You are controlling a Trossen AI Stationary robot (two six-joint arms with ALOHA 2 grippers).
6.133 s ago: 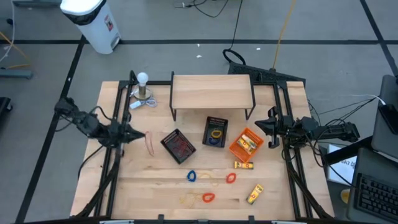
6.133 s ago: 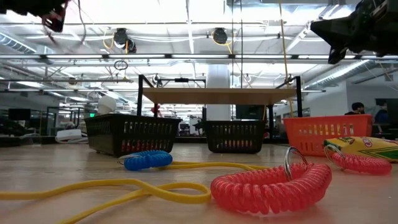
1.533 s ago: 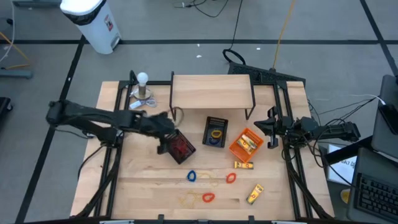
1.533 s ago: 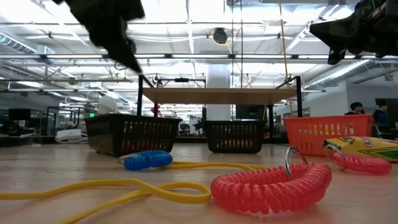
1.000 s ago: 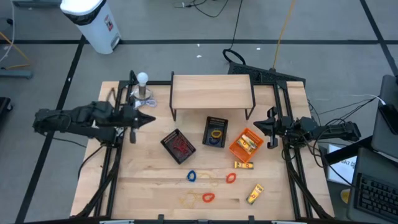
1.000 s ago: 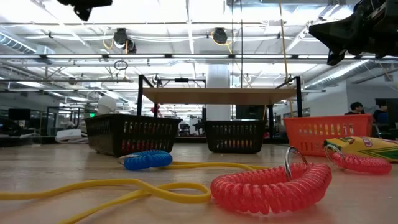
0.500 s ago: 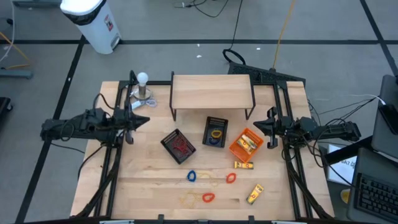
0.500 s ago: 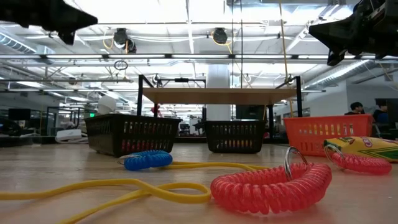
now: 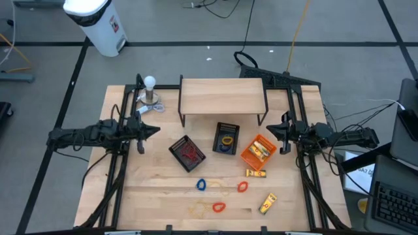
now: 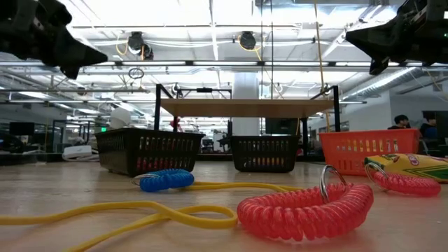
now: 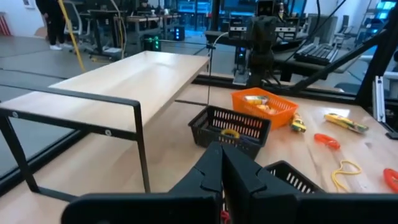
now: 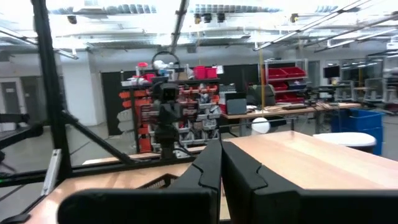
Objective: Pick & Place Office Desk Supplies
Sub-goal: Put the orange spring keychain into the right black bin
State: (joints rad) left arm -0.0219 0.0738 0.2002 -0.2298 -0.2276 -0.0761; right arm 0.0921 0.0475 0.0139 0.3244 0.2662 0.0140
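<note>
Your left gripper [image 9: 154,128] has pulled back to the table's left edge, fingers pressed together, empty; right gripper [image 9: 277,135] parked, also closed.

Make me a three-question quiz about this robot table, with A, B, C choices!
1. Where is the blue coil?
A. on the bare table
B. in the orange basket
C. on the wooden shelf

2. How many black mesh baskets are there?
A. one
B. two
C. four

3. How are the left gripper's fingers?
A. wide open
B. shut on a red coil
C. shut, holding nothing

Answers:
1. A, it lies on the wood in front of the baskets.
2. B, one holds red things, one a yellow loop.
3. C, the left wrist view shows its fingers pressed together, empty.
</note>
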